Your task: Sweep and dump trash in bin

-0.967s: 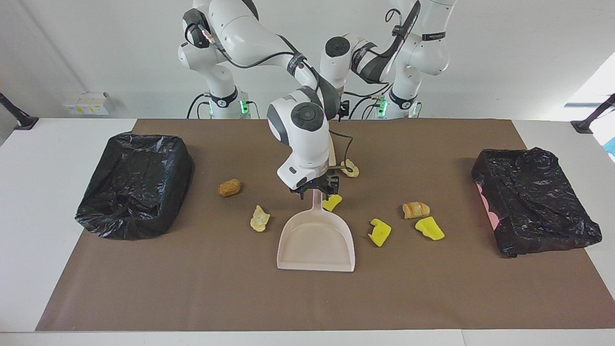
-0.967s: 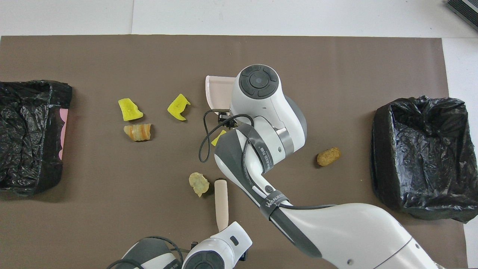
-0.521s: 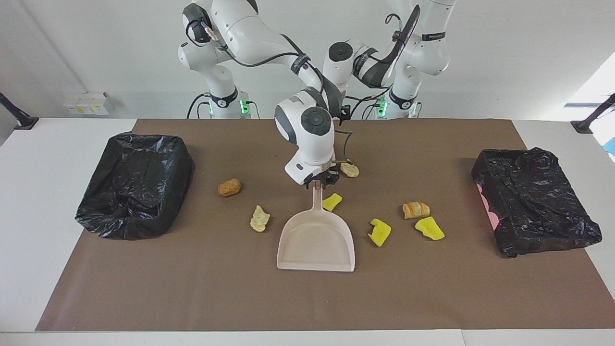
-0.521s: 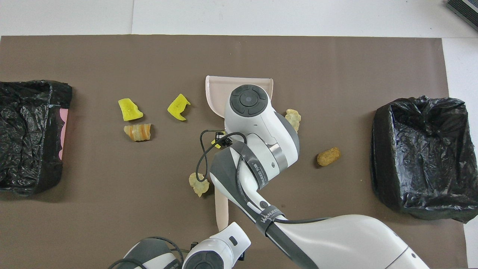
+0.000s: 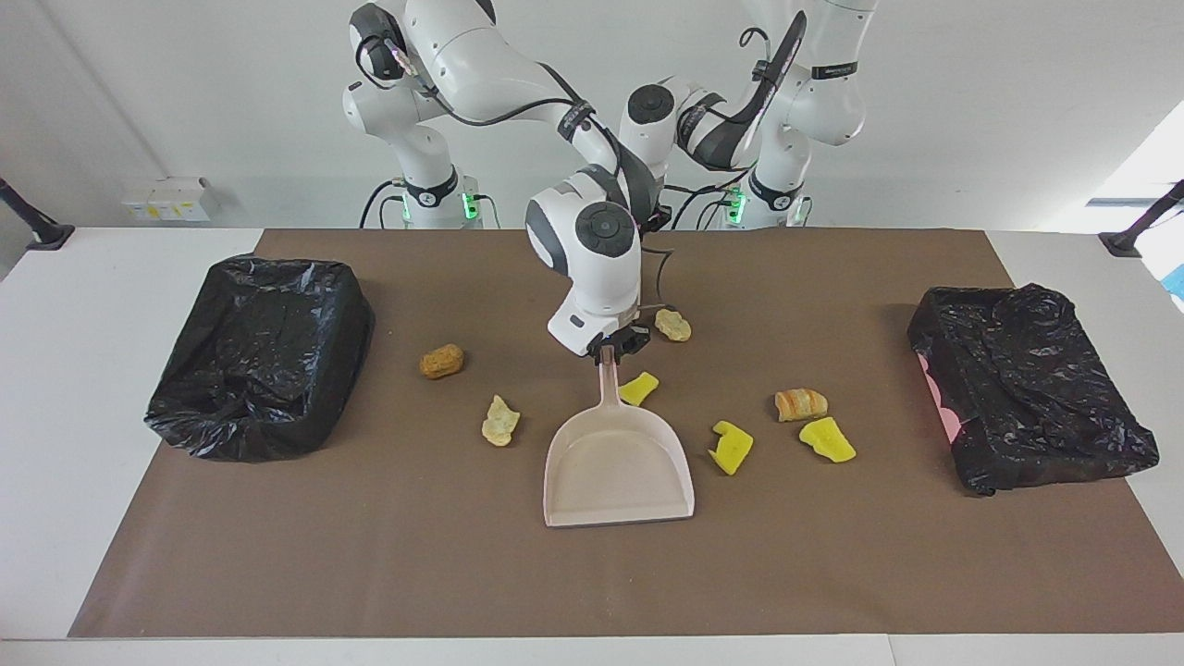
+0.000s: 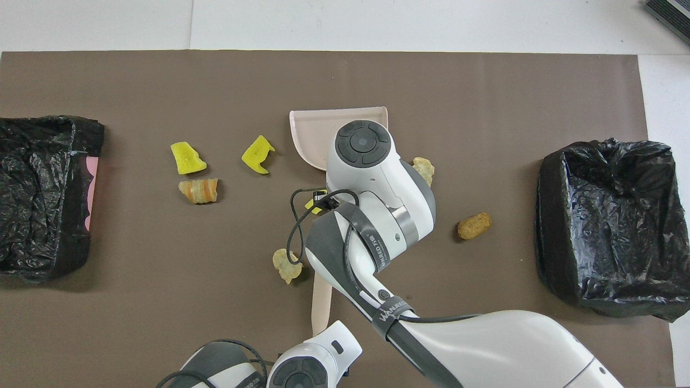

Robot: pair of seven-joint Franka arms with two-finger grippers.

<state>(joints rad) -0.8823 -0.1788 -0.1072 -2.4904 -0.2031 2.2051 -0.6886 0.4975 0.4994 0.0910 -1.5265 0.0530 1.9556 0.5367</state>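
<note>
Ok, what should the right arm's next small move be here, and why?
Probably lift the dustpan slightly to reposition it: the right gripper is shut on its handle's end, the pan lies flat and empty, and its mouth faces away from the yellow scrap beside the handle. The left gripper is at the brush handle.

In the facing view, the dustpan (image 5: 618,467) lies at centre frame on the mat (image 5: 462,573), handle pointing up-frame. Trash scraps (image 5: 441,361) scatter around it: two at its left, one touching the handle's right, one above that, three at right. A lined bin (image 5: 259,356) sits at mid-left, another bin (image 5: 1027,398) at mid-right.
</note>
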